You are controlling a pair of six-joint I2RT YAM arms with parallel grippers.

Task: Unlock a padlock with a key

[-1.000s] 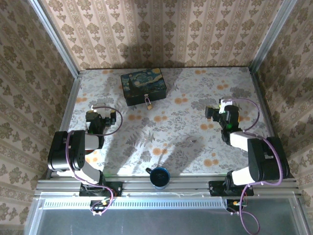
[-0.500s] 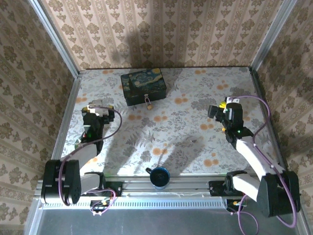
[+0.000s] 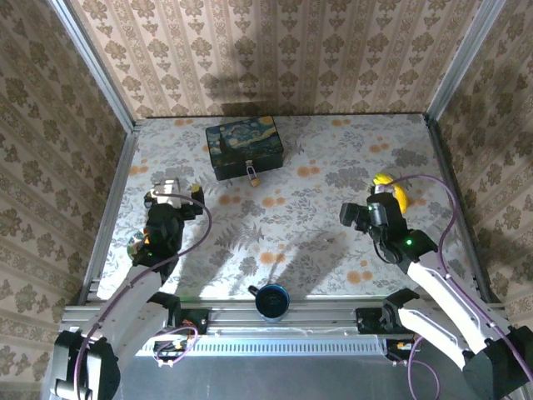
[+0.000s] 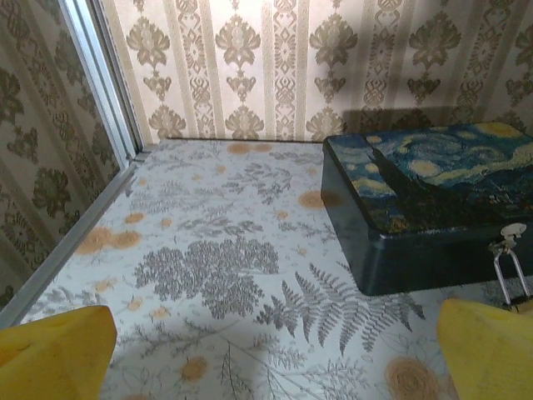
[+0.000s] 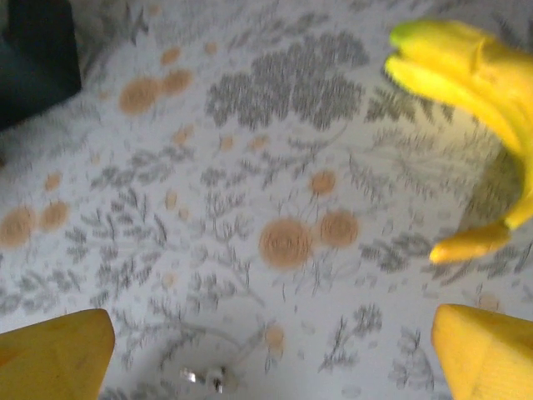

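The dark blue painted box (image 3: 245, 147) stands at the far middle of the table. The small brass padlock (image 3: 252, 173) hangs from the clasp on its front. In the left wrist view the box (image 4: 433, 208) fills the right side, and the padlock's silver shackle (image 4: 509, 271) shows at the right edge. My left gripper (image 3: 172, 187) hovers left of the box, open and empty (image 4: 275, 367). My right gripper (image 3: 353, 214) is open over the right of the table (image 5: 271, 367). A small blurred silvery thing, perhaps the key (image 5: 208, 379), lies just below it.
A yellow banana (image 5: 475, 75) lies on the cloth at the right, partly under my right arm (image 3: 386, 180). A dark blue cup (image 3: 271, 300) stands at the near edge in the middle. Wallpapered walls and metal rails close in the table on three sides.
Both arms have unfolded from their tucked pose. The right gripper has moved nearer and leftward, uncovering the banana. The left gripper has lifted and now faces the box.
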